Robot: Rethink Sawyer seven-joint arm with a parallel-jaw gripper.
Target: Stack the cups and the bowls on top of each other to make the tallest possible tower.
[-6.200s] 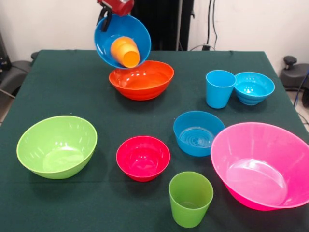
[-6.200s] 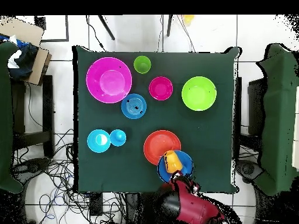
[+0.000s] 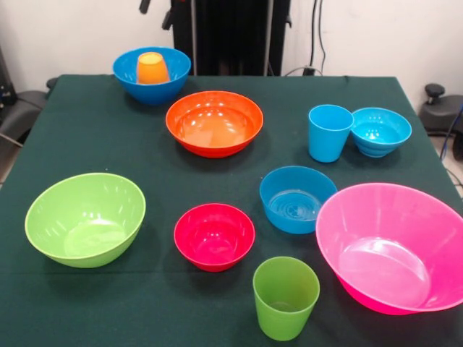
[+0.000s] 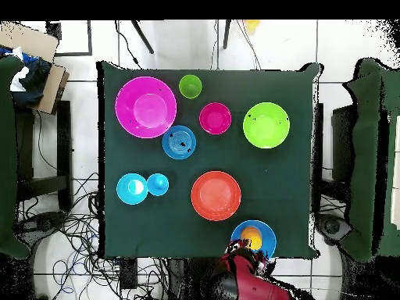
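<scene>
The large blue bowl [image 3: 152,92] rests on the table at its robot-side edge, and the orange cup [image 3: 152,67] stands inside it. Both also show in the overhead view, the bowl [image 4: 269,233] and the cup [image 4: 251,237]. The wide orange bowl [image 3: 214,121] sits just in front of them, apart. My gripper [image 4: 237,251] is drawn back at the table edge beside the blue bowl, on the end of the red arm, and holds nothing that I can see. The light blue cup [image 3: 329,132] touches the turquoise bowl [image 3: 380,130]. The green cup [image 3: 285,296] stands alone.
The medium blue bowl [image 3: 296,199], small red bowl [image 3: 214,236], lime green bowl [image 3: 85,218] and large pink bowl [image 3: 394,246] lie separately across the camera side of the green table [image 3: 94,137]. Stands draped with green cloth are at both table sides in the overhead view.
The blue bowl with the orange cup was held tilted above the orange bowl. It now rests upright on the table nearer the robot, and the arm has drawn back.
</scene>
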